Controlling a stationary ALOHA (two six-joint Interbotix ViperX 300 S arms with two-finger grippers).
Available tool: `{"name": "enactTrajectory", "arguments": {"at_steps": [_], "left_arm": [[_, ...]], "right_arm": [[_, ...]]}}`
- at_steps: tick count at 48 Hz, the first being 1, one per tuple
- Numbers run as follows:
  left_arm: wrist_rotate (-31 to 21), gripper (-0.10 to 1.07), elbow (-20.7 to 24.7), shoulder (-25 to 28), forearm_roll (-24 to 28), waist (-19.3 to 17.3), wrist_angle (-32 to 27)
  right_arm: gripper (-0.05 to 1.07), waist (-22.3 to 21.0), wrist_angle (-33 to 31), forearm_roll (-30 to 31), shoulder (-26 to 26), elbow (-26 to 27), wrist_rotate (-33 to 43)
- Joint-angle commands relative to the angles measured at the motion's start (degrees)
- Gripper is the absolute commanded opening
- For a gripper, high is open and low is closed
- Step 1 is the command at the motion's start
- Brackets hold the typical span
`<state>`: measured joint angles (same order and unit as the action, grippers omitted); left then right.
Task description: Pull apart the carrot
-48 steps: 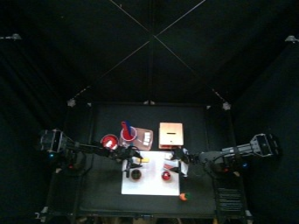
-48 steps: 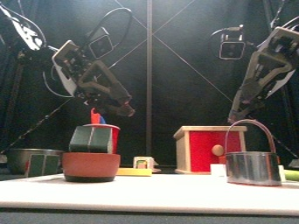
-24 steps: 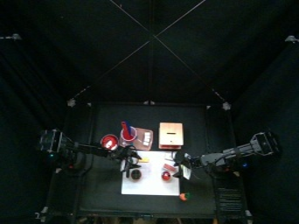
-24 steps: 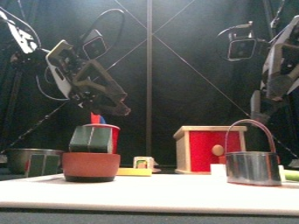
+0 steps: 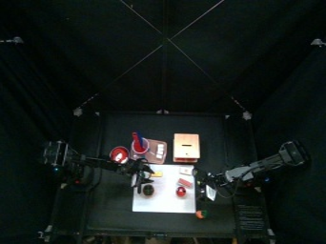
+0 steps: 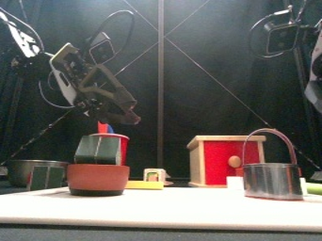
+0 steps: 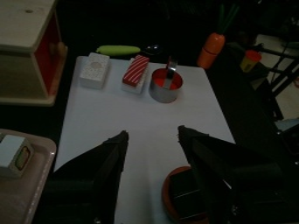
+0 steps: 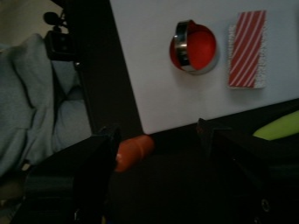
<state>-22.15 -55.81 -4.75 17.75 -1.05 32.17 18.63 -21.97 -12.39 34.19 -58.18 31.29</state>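
Note:
The carrot (image 5: 200, 213) is a small orange piece lying off the white mat (image 5: 163, 198), near the table's front edge. In the right wrist view the carrot (image 8: 135, 149) lies on the dark table below my right gripper (image 8: 158, 131), whose jaws are open and empty above it. In the left wrist view the carrot (image 7: 212, 50) shows a green top, far beyond my left gripper (image 7: 158, 147), which is open and empty. My left gripper (image 5: 147, 172) hovers over the mat's back left. My right gripper (image 5: 204, 193) is at the mat's right edge.
A metal pot with a red inside (image 7: 165, 85), a red-striped block (image 7: 136, 70) and a white block (image 7: 93, 70) lie on the mat, and a green piece (image 7: 117, 50) lies off it. A tan box (image 5: 189, 145) and a red bowl (image 6: 98, 177) stand further back.
My right arm has swung forward and to the right, toward the table's front edge and the carrot, and mostly left the front view. The left arm has barely moved.

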Motion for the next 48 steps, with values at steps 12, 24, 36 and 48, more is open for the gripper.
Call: {"name": "enactTrajectory", "arguments": {"at_steps": [12,24,36,48], "left_arm": [[-0.09,0.86,1.14,0.44,-0.26,1.14,0.53],[-0.09,0.86,1.05,1.05,-1.76,2.99,0.53],[0.0,0.86,1.32,1.49,-4.04,4.39,0.53],[0.0,0.86,1.41,1.58,-5.1,5.71,0.53]], "right_arm": [[1.0,6.68,1.14,-6.68,0.26,4.31,0.0],[1.0,12.92,3.08,-9.58,-2.46,3.69,0.88],[1.0,13.8,2.99,-10.55,-3.25,4.57,4.48],[1.0,14.24,2.81,-8.7,-6.5,5.89,5.8]]}}
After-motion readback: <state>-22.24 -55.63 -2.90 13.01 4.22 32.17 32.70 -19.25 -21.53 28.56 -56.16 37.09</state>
